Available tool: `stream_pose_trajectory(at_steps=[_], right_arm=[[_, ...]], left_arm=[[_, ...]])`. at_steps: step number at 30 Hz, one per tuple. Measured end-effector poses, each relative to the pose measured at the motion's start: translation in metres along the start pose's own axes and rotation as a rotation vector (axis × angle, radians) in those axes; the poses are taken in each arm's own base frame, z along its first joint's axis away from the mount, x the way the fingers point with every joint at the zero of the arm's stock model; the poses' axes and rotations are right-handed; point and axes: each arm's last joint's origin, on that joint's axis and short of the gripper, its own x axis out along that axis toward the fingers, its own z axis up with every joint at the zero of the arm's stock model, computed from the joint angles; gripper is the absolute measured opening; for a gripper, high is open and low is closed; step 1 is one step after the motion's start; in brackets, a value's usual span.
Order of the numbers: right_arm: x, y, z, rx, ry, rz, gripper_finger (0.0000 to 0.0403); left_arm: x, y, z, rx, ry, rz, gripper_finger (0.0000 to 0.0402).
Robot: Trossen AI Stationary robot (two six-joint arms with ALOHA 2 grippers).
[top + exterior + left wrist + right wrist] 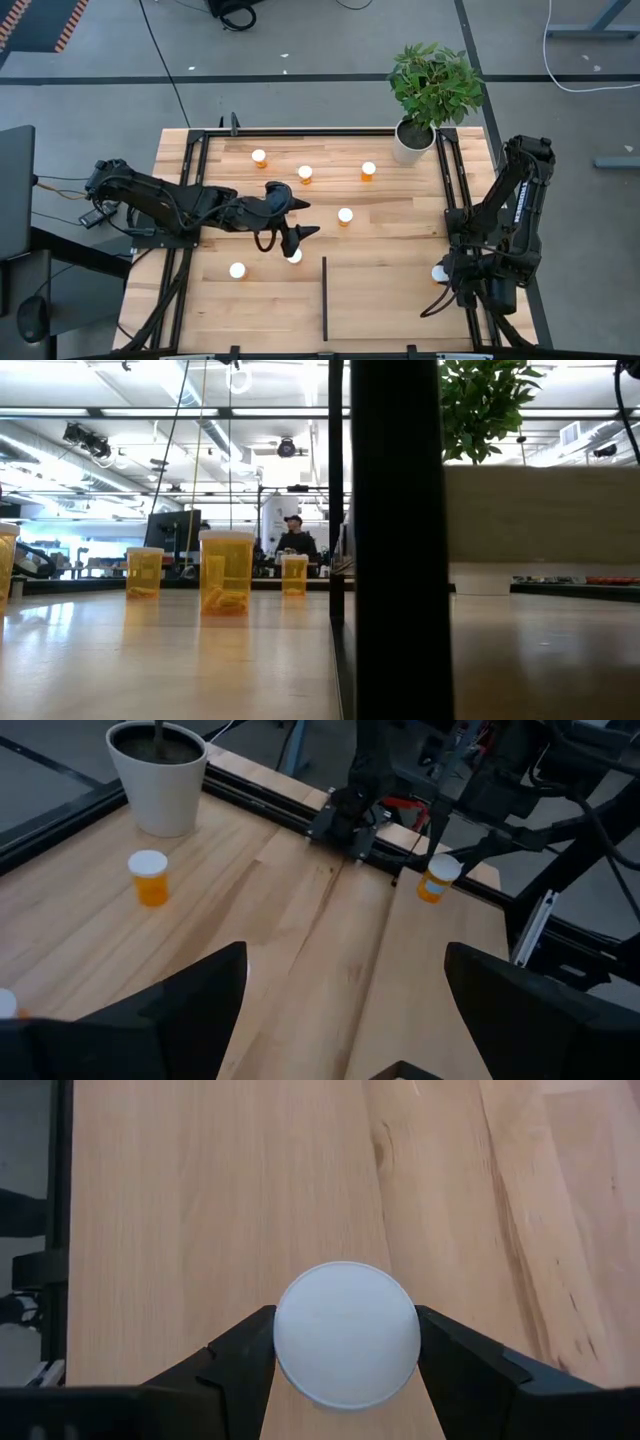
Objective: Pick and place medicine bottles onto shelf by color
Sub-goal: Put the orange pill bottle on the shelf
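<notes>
Right gripper (pixel 345 1355) sits at the right edge of the desk (pixel 390 215), pinching a medicine bottle by its round white cap (pixel 346 1334); both fingers (pixel 235 1355) press the cap's sides. In the high view this bottle (pixel 439 273) shows beside the right arm's base, on the shelf (pixel 385 300) panel to the right of the thin black strip (pixel 324 298).

Left gripper (pixel 297 220) reaches over mid-desk, fingers spread wide, holding nothing. One bottle (pixel 294 256) stands just beside its lower fingertip, touching or apart I cannot tell.

Other bottles stand upright on the desk: three orange ones with white caps in a back row (pixel 259 157) (pixel 305 174) (pixel 368 171), one mid-desk (pixel 345 216) to the right of the left gripper, and one near the front left (pixel 237 270), body colour not visible from above.

White plant pot (pixel 411 141) with a green plant stands at the back right corner.

Low view: four orange bottles (pixel 226 571) on the desk, the black strip (pixel 395 540) filling the middle, a person (pixel 294 540) far off in the room behind.
</notes>
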Motion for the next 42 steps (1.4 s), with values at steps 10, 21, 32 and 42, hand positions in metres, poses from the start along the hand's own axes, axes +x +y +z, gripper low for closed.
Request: stream_pose_trajectory(at_steps=[10, 21, 32, 42], right_arm=[[0.013, -0.005, -0.015, 0.037, 0.000, -0.015, 0.0229], [0.013, -0.005, -0.016, 0.021, -0.003, -0.014, 0.0229], [0.013, -0.004, -0.017, 0.026, 0.033, 0.001, 0.0240], [0.013, -0.004, -0.018, 0.064, 0.069, 0.004, 0.0284]], left_arm=[[0.000, 0.001, -0.002, 0.007, 0.021, 0.012, 0.0346], [0.000, 0.001, -0.003, 0.009, 0.024, 0.014, 0.0346], [0.000, 0.002, -0.003, 0.012, 0.027, 0.016, 0.0346], [0.000, 0.002, -0.003, 0.013, 0.027, 0.016, 0.0346]])
